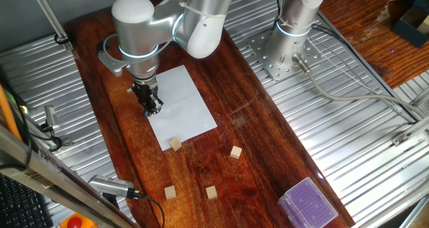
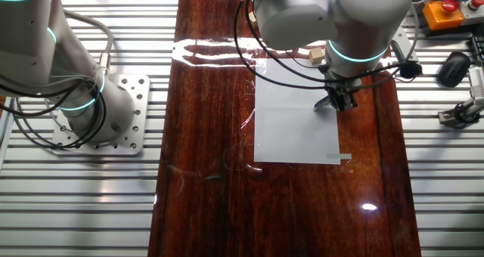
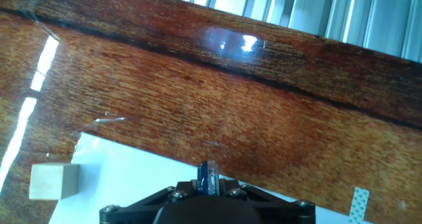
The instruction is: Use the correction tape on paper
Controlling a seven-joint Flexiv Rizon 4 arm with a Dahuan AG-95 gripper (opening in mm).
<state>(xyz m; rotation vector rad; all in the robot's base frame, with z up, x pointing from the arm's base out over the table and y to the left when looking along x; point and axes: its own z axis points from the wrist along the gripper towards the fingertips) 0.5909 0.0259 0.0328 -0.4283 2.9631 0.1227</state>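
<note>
The paper (image 1: 184, 100) is a blank white sheet lying on the dark wooden board. My gripper (image 1: 151, 107) hangs low over the sheet's edge, near its long side (image 2: 339, 102). In the hand view the correction tape (image 3: 209, 177) shows as a narrow dark blue piece sticking out between the jaws of my gripper (image 3: 209, 188), which is shut on it. Its tip points down at the paper (image 3: 132, 178); whether it touches the sheet I cannot tell. Most of the dispenser is hidden by the hand.
Several tan wooden cubes lie about: one at the sheet's corner (image 1: 175, 144), others on the board (image 1: 235, 152) (image 1: 211, 192). A purple-topped clear box (image 1: 307, 204) stands at the board's near end. A short patterned strip (image 2: 339, 156) lies at another corner of the sheet.
</note>
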